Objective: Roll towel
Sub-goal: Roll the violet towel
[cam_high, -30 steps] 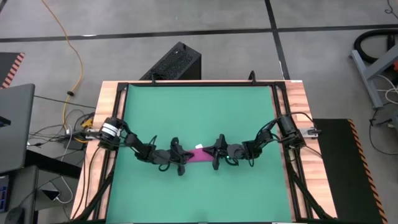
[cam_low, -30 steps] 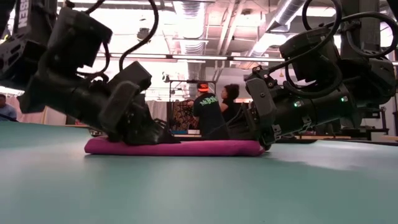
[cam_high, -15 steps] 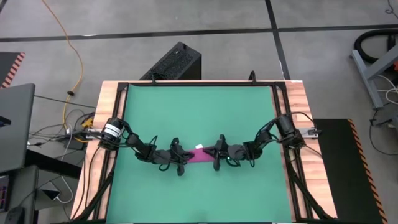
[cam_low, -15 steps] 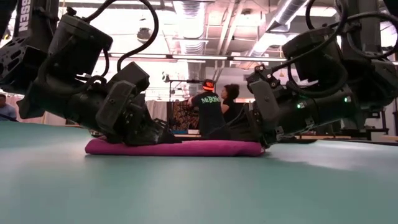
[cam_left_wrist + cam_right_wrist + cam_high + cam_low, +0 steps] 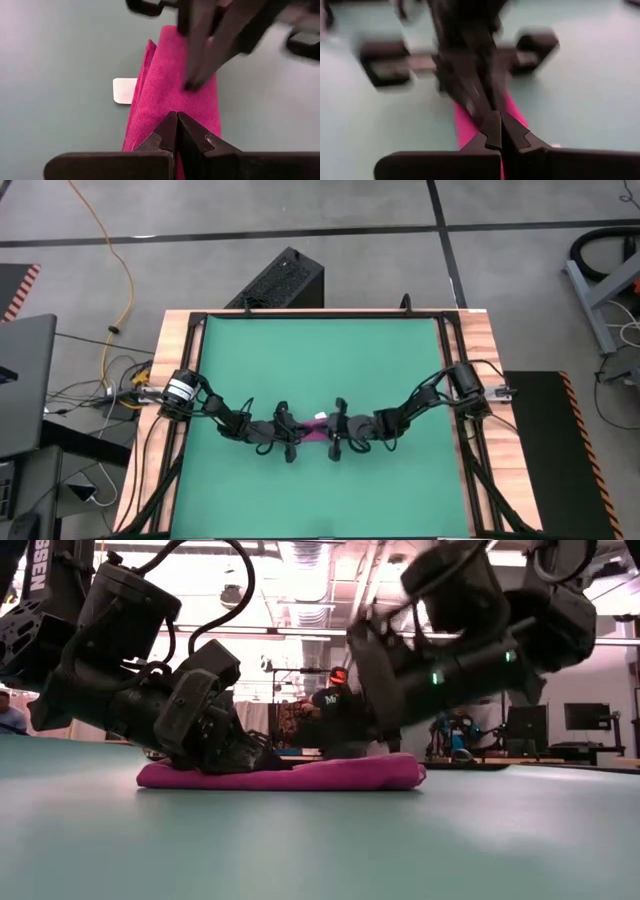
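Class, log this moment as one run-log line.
task: roll towel | left gripper: shut on towel, at its end | right gripper: shut, raised above towel | mat: green

Even, bright overhead light is seen on the green mat (image 5: 320, 360). Ceiling lamps (image 5: 300, 585) are blown out with glare. The right gripper (image 5: 375, 680) is smeared by motion blur.

L gripper (image 5: 288, 432) low near mat centre, fingers (image 5: 176, 131) closed tight. R gripper (image 5: 336, 434) just at its 3 o'clock, also closed.
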Robot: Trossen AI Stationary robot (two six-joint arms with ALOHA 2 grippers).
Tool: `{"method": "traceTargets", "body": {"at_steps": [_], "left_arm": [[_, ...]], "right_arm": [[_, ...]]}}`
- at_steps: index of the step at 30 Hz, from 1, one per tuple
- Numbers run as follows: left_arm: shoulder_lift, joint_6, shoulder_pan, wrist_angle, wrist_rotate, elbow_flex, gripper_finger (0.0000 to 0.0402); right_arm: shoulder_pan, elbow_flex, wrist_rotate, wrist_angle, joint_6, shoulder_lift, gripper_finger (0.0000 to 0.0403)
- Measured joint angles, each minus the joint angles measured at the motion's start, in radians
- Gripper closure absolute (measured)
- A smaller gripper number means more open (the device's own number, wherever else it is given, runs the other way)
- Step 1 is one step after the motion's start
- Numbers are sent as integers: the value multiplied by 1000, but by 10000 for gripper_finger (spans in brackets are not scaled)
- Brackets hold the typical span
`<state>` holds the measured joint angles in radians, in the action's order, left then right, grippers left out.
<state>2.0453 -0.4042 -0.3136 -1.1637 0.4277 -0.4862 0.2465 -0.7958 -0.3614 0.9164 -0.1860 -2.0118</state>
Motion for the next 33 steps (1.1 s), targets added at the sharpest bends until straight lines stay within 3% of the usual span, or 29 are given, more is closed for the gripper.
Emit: {"method": "traceTargets", "body": {"at_steps": [12, 33], "left_arm": [[1, 3, 0, -49, -3, 0, 402], [-37, -10, -2, -133, -41, 0, 402]], "right_arm": [[-26, 2, -3, -212, -85, -4, 393], [-30, 95, -35, -213, -139, -3, 393]]}}
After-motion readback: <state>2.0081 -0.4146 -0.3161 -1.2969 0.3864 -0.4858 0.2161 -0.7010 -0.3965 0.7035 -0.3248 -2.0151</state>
